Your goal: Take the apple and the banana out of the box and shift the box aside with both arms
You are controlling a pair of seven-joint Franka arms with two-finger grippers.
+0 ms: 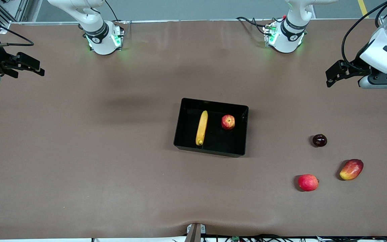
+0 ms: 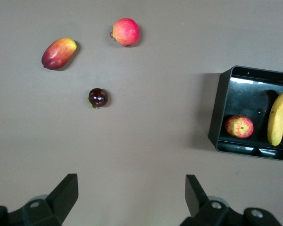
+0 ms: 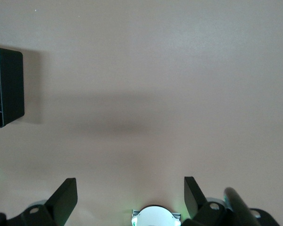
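Right gripper (image 1: 29,67) hangs high over the bare bench (image 1: 79,168) at the right arm's end, fingers spread wide, nothing between them. Its wrist view catches only one end wall of the box and a sliver of banana.

Box (image 1: 210,148) sits mid-bench, roughly between the two arms' ends. Banana (image 1: 201,127) lies inside, on the right arm's side of the box, long axis running from the bases' side toward the front camera. Apple (image 1: 228,122) is in the same box, on the left arm's side, apart from the banana and close to that end wall.

Off-task fruit on the bench toward the left arm's end: small dark fruit (image 1: 319,140), pink-red round fruit (image 1: 308,182) and mango (image 1: 351,169), the last two nearer the front camera than the box.

Left gripper (image 1: 336,73) hangs over the bench at the left arm's end, fingers equally wide apart, empty.

Neither arm has started; both fruits are in the box. My read: split by side. Right arm is nearer the banana and should close across its short width, so fingers square to that long axis. Left arm is nearer the apple; the end wall beside it leaves little finger room.
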